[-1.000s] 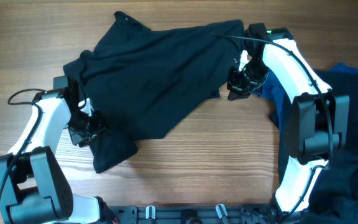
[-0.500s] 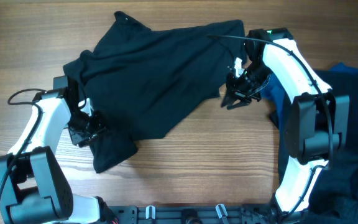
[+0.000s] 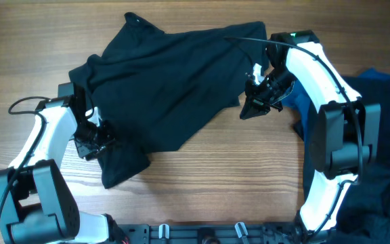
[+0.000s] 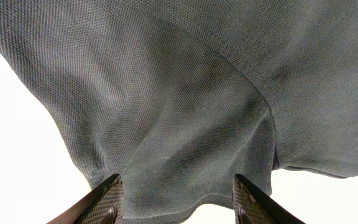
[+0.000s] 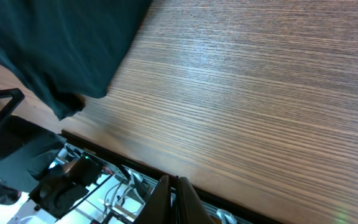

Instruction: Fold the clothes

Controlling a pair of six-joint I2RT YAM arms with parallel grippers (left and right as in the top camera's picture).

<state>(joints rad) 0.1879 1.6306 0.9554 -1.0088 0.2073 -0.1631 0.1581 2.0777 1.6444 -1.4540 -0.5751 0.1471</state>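
Notably, left fingers [image 4: 104, 202] part open at the shirt [image 4: 185, 112], right fingers [image 5: 161, 202] closed.

Black short-sleeved fabric shirt [image 3: 175, 81], crumpled, spread from far edge of wooden counter [image 3: 202, 183] diagonally toward near-left corner. Left gripper [image 3: 95, 141] against shirt's near-left fold, touching cloth; finger spread unclear. Right gripper [image 3: 248, 110] just beside shirt's right hem, fingers pinched to point. Dark clothes heap [image 3: 384, 156] along right edge, blue garment [image 3: 302, 108] on its inner side.

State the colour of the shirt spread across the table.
The shirt is plain black, with no pattern visible. The overhead view shows it best.
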